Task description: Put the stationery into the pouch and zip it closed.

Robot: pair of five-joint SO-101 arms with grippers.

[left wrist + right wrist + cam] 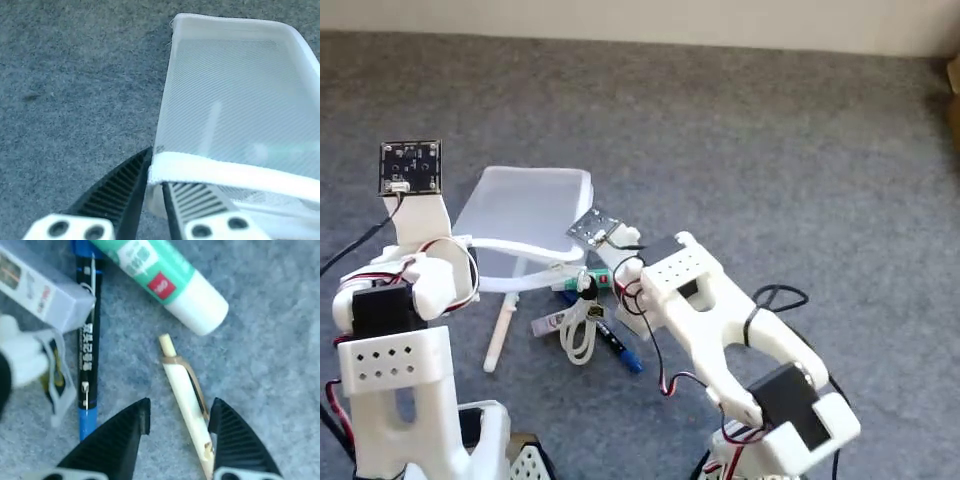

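1. Left hand (156,172): clamped shut on the white zip edge of the translucent white mesh pouch (230,95), one finger either side of the band.
2. Pouch is held up above the grey felt-like tabletop (770,130), in front of the left arm, with its mouth toward the arms.
3. Right hand (180,412): jaws spread wide, low over the loose stationery just beside the pouch mouth, holding nothing.
4. Cream retractable pen (179,385) lies on the tabletop btwn the two open jaws, closer to one of them; contact can't be told.
5. Green-and-white glue stick (165,275) sits near the pen's tip, apart from it.
6. Blue-and-black marker pen (87,340) lies alongside, w/ a small clear plastic box (40,290) resting across its upper part.
7. High view: a long white stick-like pen (502,330) lies near the left arm, its far end under the pouch edge.
8. All stationery seen is outside the pouch; zip open.
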